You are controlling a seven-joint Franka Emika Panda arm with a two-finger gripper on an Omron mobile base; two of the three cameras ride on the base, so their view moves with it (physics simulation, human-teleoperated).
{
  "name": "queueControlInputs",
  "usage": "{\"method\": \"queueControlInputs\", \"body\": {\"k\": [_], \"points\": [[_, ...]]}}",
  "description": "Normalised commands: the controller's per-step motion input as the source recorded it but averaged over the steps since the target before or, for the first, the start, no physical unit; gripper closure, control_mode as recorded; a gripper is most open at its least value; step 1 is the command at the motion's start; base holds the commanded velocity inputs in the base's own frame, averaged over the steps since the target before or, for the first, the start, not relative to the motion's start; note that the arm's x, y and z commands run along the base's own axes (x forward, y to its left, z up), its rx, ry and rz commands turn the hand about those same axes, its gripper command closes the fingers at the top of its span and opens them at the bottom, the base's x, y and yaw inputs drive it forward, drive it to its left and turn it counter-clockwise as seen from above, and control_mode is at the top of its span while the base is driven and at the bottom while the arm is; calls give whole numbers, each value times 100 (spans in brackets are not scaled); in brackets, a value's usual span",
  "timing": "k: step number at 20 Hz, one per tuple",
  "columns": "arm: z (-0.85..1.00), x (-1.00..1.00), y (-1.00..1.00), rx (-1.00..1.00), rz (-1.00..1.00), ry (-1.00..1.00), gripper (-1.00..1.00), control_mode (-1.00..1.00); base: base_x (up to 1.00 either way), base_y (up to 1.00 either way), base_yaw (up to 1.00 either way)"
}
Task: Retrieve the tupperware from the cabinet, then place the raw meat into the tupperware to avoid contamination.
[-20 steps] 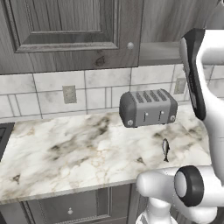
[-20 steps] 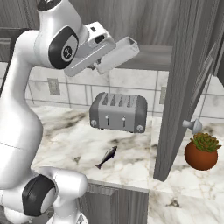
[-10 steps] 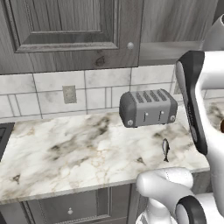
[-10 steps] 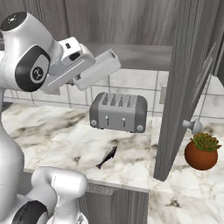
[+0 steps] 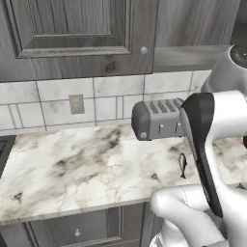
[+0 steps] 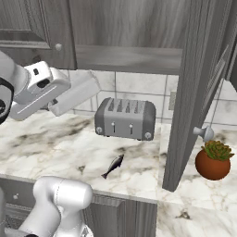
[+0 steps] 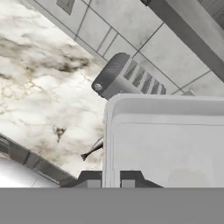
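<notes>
Now we've swung our gripper [image 7: 111, 180], clamped on the whitish translucent plastic tupperware [image 6: 76, 94], down from the cabinet [image 6: 194, 88] toward the slender dark fish-shaped raw meat [image 6: 113, 165].

Inventory, qty per item:
- toaster [image 6: 125, 118]: 1, w/ 4 slots
- fish [image 6: 113, 166]: 1
- plastic box [image 7: 166, 140]: 1
- potted plant [image 6: 213, 159]: 1
- wall outlets [image 5: 76, 103]: 2
- round cabinet knobs: 3 – [image 5: 143, 50], [image 6: 204, 133]
- marble counter [image 5: 72, 169]: 1

Whitish tupperware [image 7: 166, 144], dark grey-black raw meat [image 6: 114, 165], grey toaster [image 6: 125, 118], grey-veined marble counter [image 5: 72, 169]
</notes>
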Motion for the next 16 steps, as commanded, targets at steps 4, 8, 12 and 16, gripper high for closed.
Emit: {"method": "queueControlInputs", "body": {"k": [4,8,12,16], "points": [[-39,-48,59,0,0,0,100,-100,0,0,0],[-22,-27,30,-1,0,0,100,-100,0,0,0],[-38,2,1,0,1,3,100,-100,0,0,0],[-58,30,3,7,0,2,100,-100,0,0,0]]}}
